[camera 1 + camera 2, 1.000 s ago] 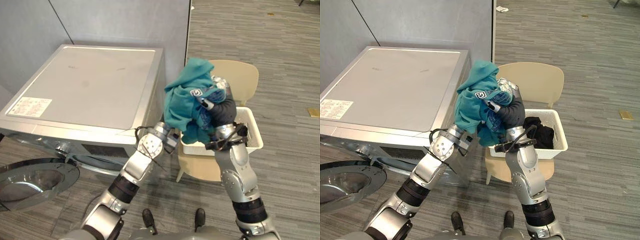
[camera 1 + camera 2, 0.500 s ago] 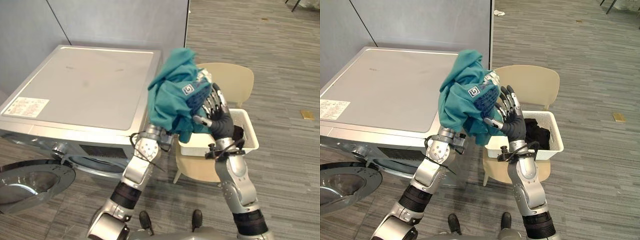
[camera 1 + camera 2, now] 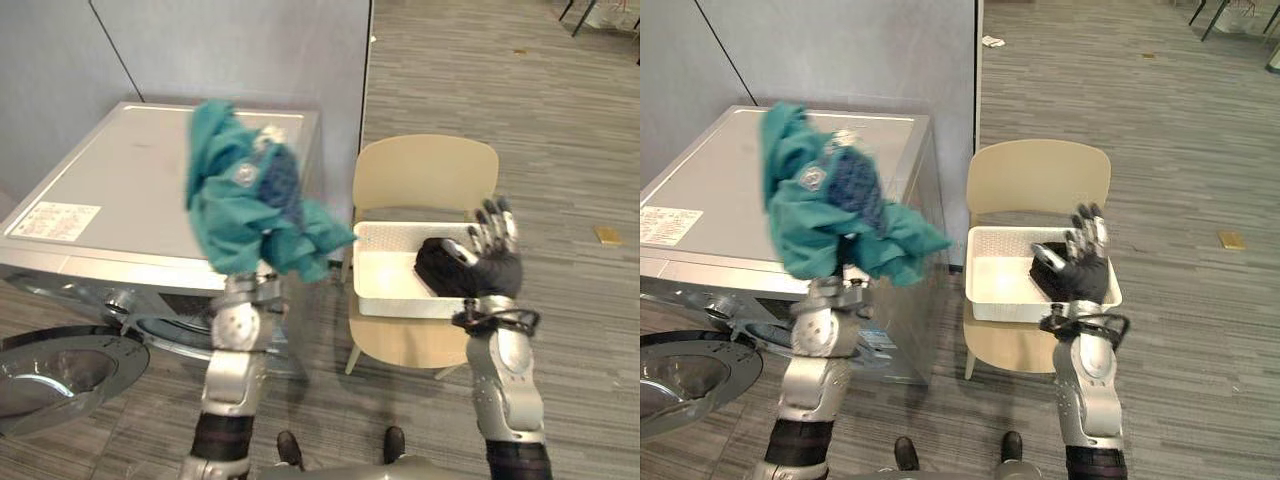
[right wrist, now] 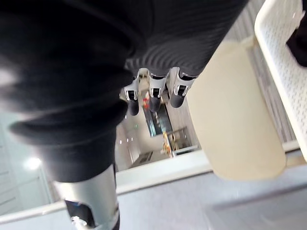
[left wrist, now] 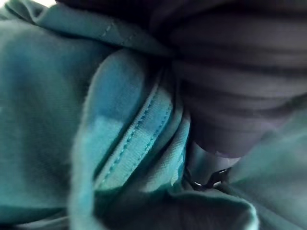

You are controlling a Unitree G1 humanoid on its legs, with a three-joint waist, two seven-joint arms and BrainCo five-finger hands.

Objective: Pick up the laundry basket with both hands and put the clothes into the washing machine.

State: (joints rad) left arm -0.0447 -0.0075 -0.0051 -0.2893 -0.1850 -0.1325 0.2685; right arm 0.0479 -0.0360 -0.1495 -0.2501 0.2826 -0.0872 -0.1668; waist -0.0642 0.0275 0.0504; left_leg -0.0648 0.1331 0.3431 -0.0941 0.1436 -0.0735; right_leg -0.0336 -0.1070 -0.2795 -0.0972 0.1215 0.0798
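Note:
A bundle of teal clothes [image 3: 250,205] is up in the air over the front right part of the silver washing machine [image 3: 120,190]. My left hand [image 5: 230,81] is buried in the bundle and shut on it, with cloth draped over the hand on all sides. The white laundry basket [image 3: 385,275] rests on a beige chair [image 3: 425,175] to the right of the machine, and a dark garment [image 3: 440,268] lies in it. My right hand [image 3: 492,262] is raised at the basket's right end, open, fingers spread, holding nothing.
The machine's round door [image 3: 60,370] hangs open at the lower left, low by the floor. A grey partition wall [image 3: 250,50] stands behind the machine. Striped grey floor stretches to the right, with a small yellow item [image 3: 607,235] lying on it.
My right hand has let go of the teal clothes, opened, and dropped to the basket's right end. My left hand has swung the bundle left, over the machine. The camera has shifted too.

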